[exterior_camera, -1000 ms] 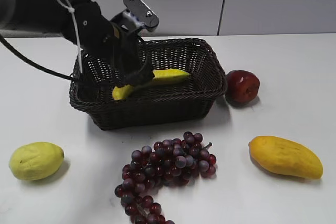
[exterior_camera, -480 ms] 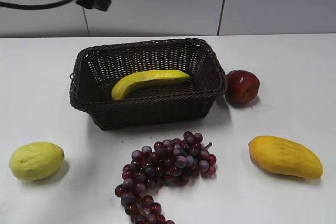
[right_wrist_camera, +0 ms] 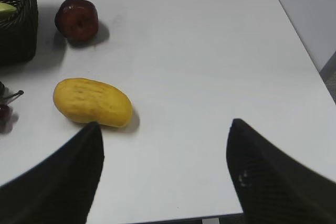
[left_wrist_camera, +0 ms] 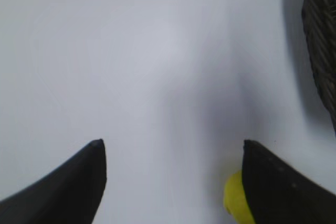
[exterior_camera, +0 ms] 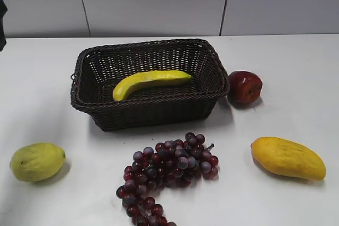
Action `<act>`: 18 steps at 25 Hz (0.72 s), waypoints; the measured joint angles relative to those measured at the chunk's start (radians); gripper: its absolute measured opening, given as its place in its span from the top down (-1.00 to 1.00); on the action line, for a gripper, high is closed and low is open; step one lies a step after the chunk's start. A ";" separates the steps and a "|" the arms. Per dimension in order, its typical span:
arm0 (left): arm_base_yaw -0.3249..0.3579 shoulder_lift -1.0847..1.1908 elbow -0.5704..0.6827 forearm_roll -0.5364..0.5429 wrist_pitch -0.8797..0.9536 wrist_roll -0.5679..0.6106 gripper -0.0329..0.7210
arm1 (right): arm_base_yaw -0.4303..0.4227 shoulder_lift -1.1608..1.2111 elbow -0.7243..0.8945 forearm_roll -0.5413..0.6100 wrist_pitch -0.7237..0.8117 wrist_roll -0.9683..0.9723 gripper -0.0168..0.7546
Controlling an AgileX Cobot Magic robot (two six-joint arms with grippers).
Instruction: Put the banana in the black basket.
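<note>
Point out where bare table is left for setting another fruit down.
Bare table lies right of the apple, and more between basket and lemon. The front middle is crowded: grapes sit between lemon and mango. The banana takes the basket's middle.

I read no text, label, brand, number or sign anywhere in my views.
</note>
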 joint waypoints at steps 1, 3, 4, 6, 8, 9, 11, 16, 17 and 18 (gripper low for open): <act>0.003 -0.006 0.000 0.000 0.002 0.000 -0.66 | 0.000 0.000 0.000 0.000 0.000 0.000 -0.56; 0.006 -0.028 0.006 -0.001 0.003 -0.001 -0.66 | 0.000 0.000 0.000 0.000 0.000 0.000 -0.56; 0.006 -0.046 0.014 -0.001 0.004 -0.001 -0.66 | 0.000 0.000 0.000 0.000 0.000 0.000 -0.56; 0.006 -0.090 0.043 -0.002 0.004 -0.001 -0.66 | 0.000 0.000 0.000 0.000 0.000 0.000 -0.56; 0.006 -0.146 0.092 -0.002 0.004 -0.001 -0.66 | 0.000 0.000 0.000 0.000 0.000 0.000 -0.56; 0.006 -0.177 0.118 -0.002 0.004 -0.001 -0.66 | 0.000 0.000 0.000 0.000 0.000 0.000 -0.56; 0.006 -0.241 0.193 -0.002 0.004 -0.001 -0.66 | 0.000 0.000 0.000 0.000 0.000 0.000 -0.56; 0.006 -0.441 0.389 -0.023 -0.003 -0.002 -0.66 | 0.000 0.000 0.000 0.000 0.000 0.000 -0.56; 0.006 -0.478 0.431 -0.032 -0.020 -0.002 -0.66 | 0.000 0.000 0.000 0.000 0.000 0.000 -0.56; 0.006 -0.523 0.473 -0.039 -0.041 -0.002 -0.66 | 0.000 0.000 0.000 0.000 0.000 0.000 -0.56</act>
